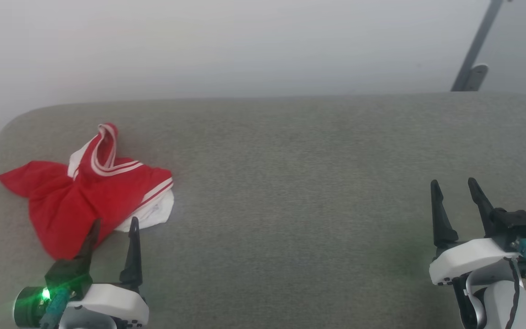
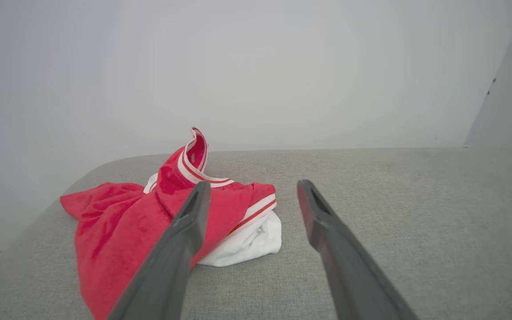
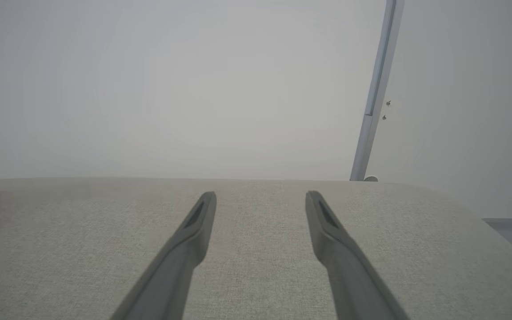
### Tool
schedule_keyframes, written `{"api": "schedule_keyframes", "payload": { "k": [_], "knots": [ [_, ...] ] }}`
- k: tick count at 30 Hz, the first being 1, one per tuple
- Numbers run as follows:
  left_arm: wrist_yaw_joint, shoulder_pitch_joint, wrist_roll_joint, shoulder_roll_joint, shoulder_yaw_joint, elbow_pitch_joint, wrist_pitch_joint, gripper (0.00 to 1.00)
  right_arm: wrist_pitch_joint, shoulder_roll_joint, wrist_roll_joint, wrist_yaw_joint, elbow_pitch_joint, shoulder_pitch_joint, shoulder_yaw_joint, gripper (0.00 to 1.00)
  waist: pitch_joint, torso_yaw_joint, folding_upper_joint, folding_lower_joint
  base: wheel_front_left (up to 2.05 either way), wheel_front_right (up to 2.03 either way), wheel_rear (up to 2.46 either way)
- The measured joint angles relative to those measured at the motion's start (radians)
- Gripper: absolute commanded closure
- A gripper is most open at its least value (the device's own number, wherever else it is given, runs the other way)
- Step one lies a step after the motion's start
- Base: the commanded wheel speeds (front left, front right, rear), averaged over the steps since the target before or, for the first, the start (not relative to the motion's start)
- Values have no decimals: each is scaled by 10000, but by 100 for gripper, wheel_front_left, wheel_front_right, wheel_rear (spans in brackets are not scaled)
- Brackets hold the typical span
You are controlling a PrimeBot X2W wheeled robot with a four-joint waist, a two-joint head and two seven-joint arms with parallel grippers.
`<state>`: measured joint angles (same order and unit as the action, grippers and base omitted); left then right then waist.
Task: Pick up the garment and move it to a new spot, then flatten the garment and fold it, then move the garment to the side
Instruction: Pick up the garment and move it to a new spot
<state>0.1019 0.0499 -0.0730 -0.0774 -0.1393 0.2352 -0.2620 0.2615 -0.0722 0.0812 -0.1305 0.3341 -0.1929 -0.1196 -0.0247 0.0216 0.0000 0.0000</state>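
Head view: garment point(image 1: 85, 196) lies crumpled in a heap at far-left end of grey fabric surface point(image 1: 313, 205), red side up w/ white cloth showing at its right edge. L gripper point(image 1: 115, 220) just beside its near edge, fingers spread apart, nothing btwn them. R gripper point(image 1: 454, 181) well apart at right, fingers likewise spread, empty.
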Motion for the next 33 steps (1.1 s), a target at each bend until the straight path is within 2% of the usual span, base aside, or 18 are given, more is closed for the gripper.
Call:
{"api": "schedule_keyframes", "payload": {
  "k": [7, 10, 21, 26, 33],
  "knots": [
    [100, 228, -326, 125, -226, 301, -2, 0, 12, -33, 330, 0, -33, 14, 305, 0, -84, 847, 0, 0, 0, 0, 0],
    [94, 399, -324, 144, -359, 395, -2, 0, 12, -102, 493, 0, -36, -1, 761, 0, -133, 1366, 0, 0, 0, 0, 0],
    [-50, 228, -685, 240, -514, 424, -6, 0, 12, -238, 855, -2, 282, -295, 2159, 0, -321, 3697, 0, 0, 0, 0, 0],
    [-309, 35, -1521, 249, -420, 353, -6, 0, 12, -234, 955, -2, 441, -618, 2771, 0, -397, 4716, 0, 0, 0, 0, 0],
    [-725, -383, -2247, 247, -479, -132, -8, 0, 12, -245, 1206, -2, 744, -1232, 3593, 0, -655, 5146, 0, 0, 0, 0, 0]
  ]
}}
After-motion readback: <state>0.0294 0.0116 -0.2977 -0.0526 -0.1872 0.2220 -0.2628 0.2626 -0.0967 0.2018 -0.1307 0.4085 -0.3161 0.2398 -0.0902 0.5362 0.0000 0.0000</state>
